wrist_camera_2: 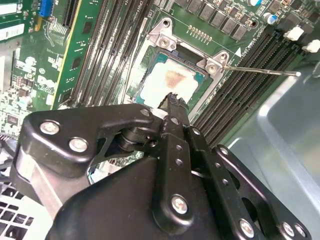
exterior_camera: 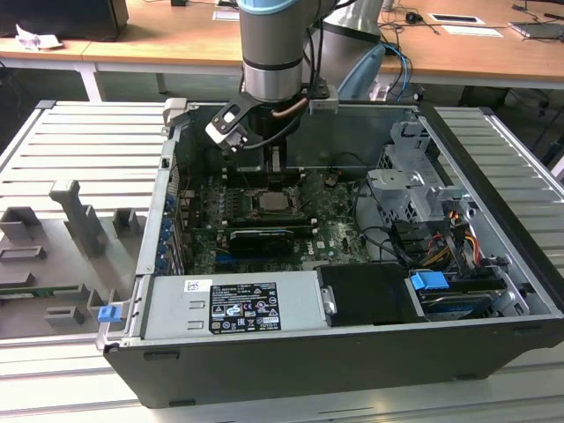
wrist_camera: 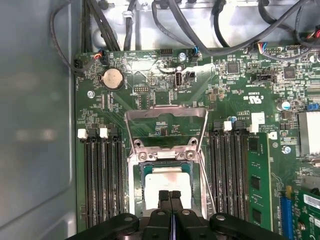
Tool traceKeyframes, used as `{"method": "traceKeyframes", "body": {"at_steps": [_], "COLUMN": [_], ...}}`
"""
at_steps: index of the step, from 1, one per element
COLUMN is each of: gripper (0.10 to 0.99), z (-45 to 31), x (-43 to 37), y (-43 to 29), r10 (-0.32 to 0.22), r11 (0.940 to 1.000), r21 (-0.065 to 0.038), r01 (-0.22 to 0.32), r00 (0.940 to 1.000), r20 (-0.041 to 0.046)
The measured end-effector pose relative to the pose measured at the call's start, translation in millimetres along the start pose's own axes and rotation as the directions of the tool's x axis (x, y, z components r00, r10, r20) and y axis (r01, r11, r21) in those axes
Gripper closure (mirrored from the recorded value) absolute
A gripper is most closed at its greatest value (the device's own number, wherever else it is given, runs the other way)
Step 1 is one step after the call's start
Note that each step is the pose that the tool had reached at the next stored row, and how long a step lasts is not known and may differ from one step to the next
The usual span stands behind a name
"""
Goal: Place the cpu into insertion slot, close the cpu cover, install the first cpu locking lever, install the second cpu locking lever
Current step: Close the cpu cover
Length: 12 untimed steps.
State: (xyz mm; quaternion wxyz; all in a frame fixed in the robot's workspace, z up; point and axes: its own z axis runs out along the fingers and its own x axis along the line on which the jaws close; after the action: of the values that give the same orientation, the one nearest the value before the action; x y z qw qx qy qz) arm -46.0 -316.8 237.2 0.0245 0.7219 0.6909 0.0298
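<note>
Item one: you are looking at a grey ribbed metal worktable (exterior_camera: pixel 88 145), which is spanning the exterior view from edge to edge.

Item two: an open black computer case (exterior_camera: pixel 291 374) is lying on its side directly on the worktable, at the middle and toward the exterior view's right, with its open face pointing upward.

Item three: a set of grey moulded fixture blocks (exterior_camera: pixel 75 220) is sitting on the worktable at the exterior view's left, just beside the case.

Item four: you are seeing a small blue clip (exterior_camera: pixel 108 312) attached to the case's corner, beside those blocks.
</note>
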Motion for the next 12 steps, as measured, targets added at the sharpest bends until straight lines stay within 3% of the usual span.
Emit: {"method": "traceKeyframes", "body": {"at_steps": [12], "gripper": [0.980], "z": [-6.4], "x": [0.1], "y": [0.5], "r10": [0.000], "r11": [1.0000], "r21": [0.000], "r01": [0.000], "r00": [1.0000], "r20": [-0.0002]}}
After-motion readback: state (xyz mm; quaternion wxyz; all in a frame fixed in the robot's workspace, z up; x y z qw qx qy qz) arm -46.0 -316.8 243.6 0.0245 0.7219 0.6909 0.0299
